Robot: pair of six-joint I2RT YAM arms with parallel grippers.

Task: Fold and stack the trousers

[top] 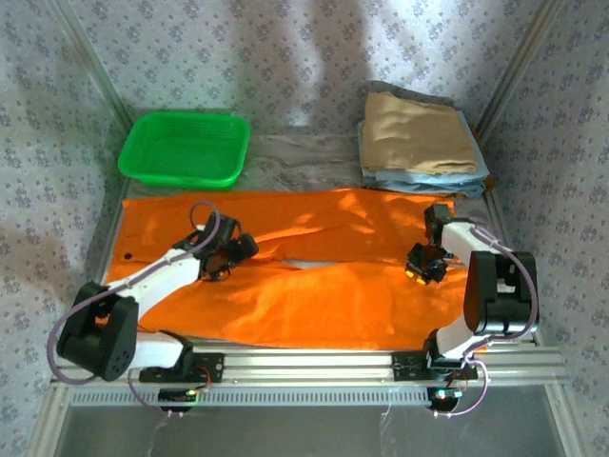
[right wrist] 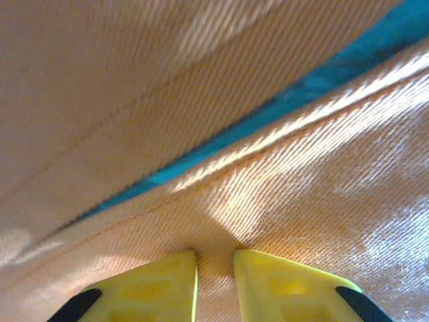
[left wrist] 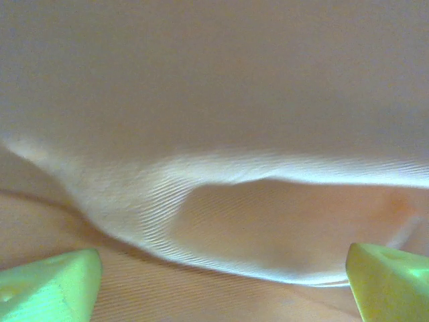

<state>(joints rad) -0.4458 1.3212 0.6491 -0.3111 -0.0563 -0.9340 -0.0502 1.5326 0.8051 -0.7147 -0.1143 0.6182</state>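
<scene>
Left gripper (left wrist: 224,285): my jaws wide apart, straddling a raised ridge of cloth, gripping nothing. Right gripper (right wrist: 214,285): jaws nearly together, pinching a pucker of the trousers (top: 314,305), which lie spread flat, nearer than the green basket (top: 186,148). Step, by my judgement: taking hold for the first fold. Next: left must close on its ridge.

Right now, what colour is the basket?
The basket is bright green, best seen in the top external view.

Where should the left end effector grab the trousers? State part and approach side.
Take the trousers at the raised fold in front of the open left end effector, coming down from above with jaws straddling that ridge; around it the cloth lies flat, offering nothing to pinch.
</scene>
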